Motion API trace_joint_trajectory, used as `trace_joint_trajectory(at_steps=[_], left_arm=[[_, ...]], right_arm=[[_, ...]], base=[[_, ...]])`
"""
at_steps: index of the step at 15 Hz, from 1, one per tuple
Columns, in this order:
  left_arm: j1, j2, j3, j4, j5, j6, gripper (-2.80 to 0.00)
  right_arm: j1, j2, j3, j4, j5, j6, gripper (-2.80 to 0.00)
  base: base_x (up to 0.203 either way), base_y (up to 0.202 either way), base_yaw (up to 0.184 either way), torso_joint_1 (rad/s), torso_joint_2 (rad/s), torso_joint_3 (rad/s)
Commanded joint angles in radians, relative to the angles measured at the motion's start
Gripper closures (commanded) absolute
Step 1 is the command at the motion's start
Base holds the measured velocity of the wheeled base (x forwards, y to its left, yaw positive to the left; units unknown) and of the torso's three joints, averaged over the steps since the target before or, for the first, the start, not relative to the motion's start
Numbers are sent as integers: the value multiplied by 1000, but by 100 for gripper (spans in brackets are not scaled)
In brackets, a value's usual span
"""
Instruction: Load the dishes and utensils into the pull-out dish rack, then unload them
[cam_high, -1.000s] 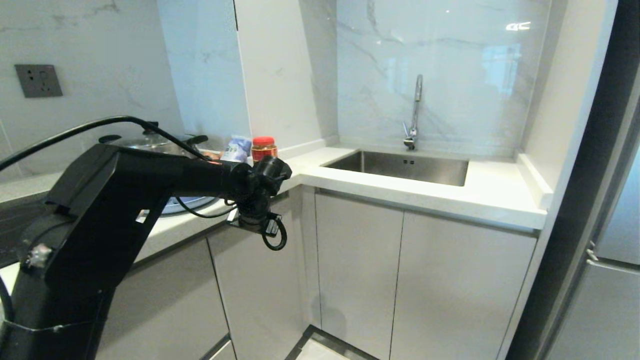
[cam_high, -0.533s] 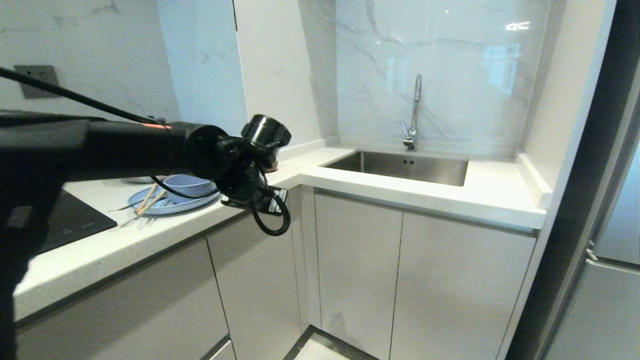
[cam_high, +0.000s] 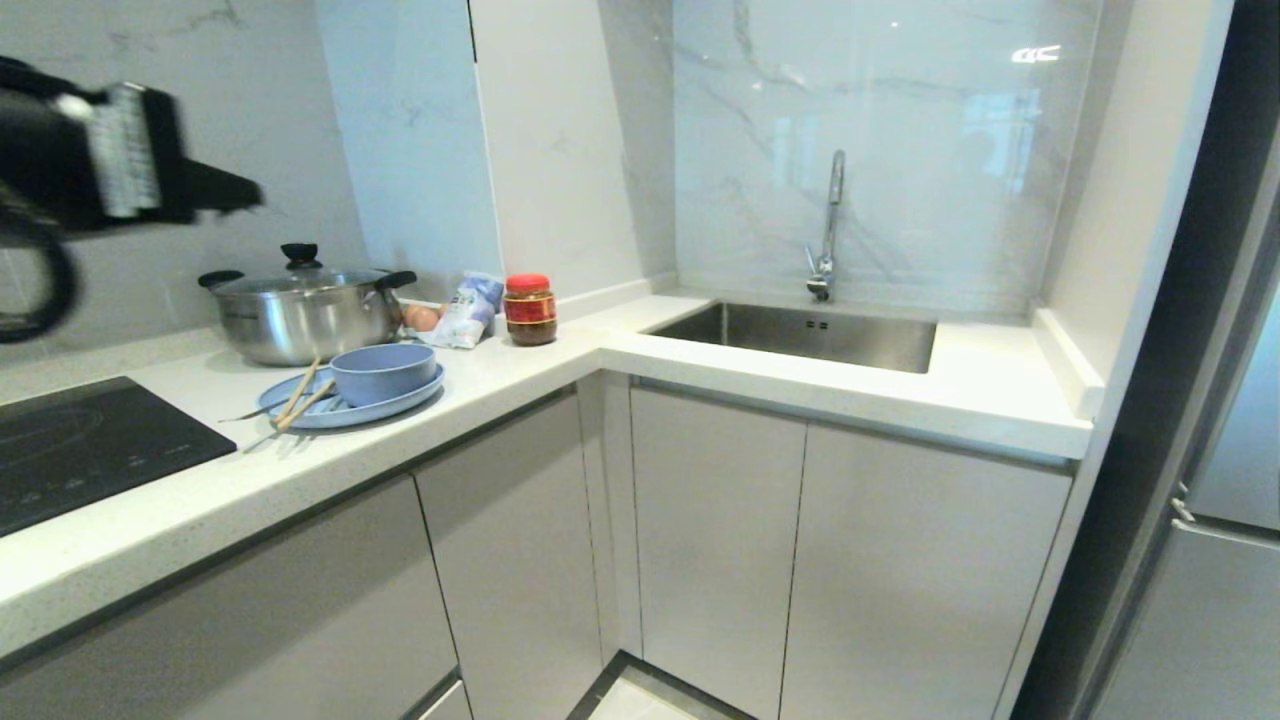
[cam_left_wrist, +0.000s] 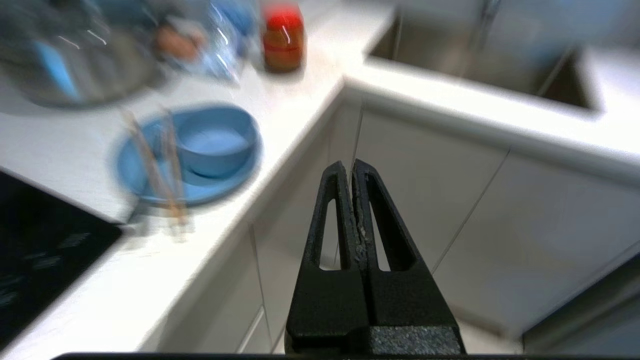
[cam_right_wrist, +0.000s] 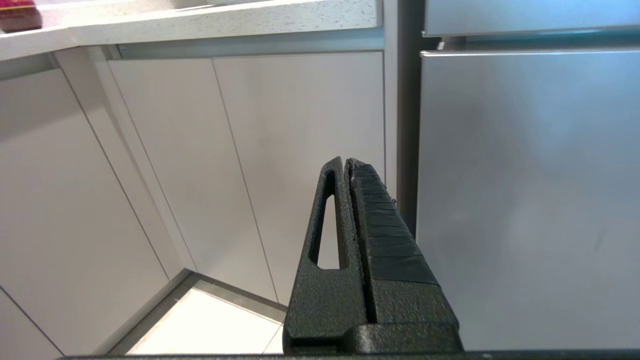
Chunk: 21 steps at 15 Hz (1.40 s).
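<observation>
Both sets of jaws are pressed together with nothing between them. On the left gripper (cam_left_wrist: 353, 167) the two black fingers meet along their whole length, and it hangs in the air out from the corner of the table (cam_high: 560, 365), above the pale cabinet fronts (cam_high: 715, 540). In the head view the left arm's dark body sits high at the left edge, well above the table. The right gripper (cam_right_wrist: 346, 162) is likewise closed and empty, held up facing the cabinet doors and a grey metal panel (cam_right_wrist: 525, 200), well off the floor.

Nearest on the table lies a black cooktop (cam_high: 80, 455). Just beyond it rests the pale blue plate (cam_high: 345, 408), with the matching bowl (cam_high: 383, 372) standing on it. The wooden chopsticks (cam_high: 300, 392) lie across the plate's left side, their ends over the rim. A thin metal utensil (cam_high: 243, 416) pokes out from the plate toward the cooktop; which kind cannot be told.

Behind the plate stands a steel pot (cam_high: 305, 315) with a glass lid. Right of it are a small packet (cam_high: 468, 308) and a red-capped jar (cam_high: 529, 309). Farther along, past the corner, the steel sink (cam_high: 810, 335) is set into the table under a tap (cam_high: 828, 225).
</observation>
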Motion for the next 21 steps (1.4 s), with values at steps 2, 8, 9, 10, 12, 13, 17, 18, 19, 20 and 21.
trace_joint_trajectory(at_steps=[2, 8, 9, 10, 12, 13, 17, 18, 19, 20, 21], left_arm=[[162, -468, 133, 14, -202, 88, 0], [353, -1087, 780, -3, -333, 276, 0], [363, -1177, 890, -17, -328, 275, 0], [370, -1251, 1014, -59, -314, 270, 0], [378, -1300, 1247, -236, -280, 251, 0], [381, -1301, 1382, -369, -271, 251, 0], [386, -1304, 1602, -553, -294, 203, 0], [387, -1304, 1594, -563, -304, 220, 0], [387, -1304, 1594, -563, -300, 219, 0], [387, -1304, 1594, -563, -299, 206, 0], [387, -1304, 1594, -564, -298, 187, 0]], right_arm=[[0, -3, 0, 0, -1, 1, 0], [0, -3, 0, 0, -1, 1, 0], [0, -4, 0, 0, -1, 1, 0], [0, -4, 0, 0, -1, 1, 0], [0, -4, 0, 0, -1, 1, 0], [0, -4, 0, 0, -1, 1, 0], [0, -4, 0, 0, -1, 1, 0], [0, -3, 0, 0, -1, 1, 0], [0, -4, 0, 0, -1, 1, 0], [0, -4, 0, 0, -1, 1, 0], [0, -4, 0, 0, -1, 1, 0]], base=[[0, 0, 0, 0, 0, 0], [0, 0, 0, 0, 0, 0], [0, 0, 0, 0, 0, 0], [0, 0, 0, 0, 0, 0], [0, 0, 0, 0, 0, 0], [0, 0, 0, 0, 0, 0], [0, 0, 0, 0, 0, 0], [0, 0, 0, 0, 0, 0], [0, 0, 0, 0, 0, 0], [0, 0, 0, 0, 0, 0], [0, 0, 0, 0, 0, 0]])
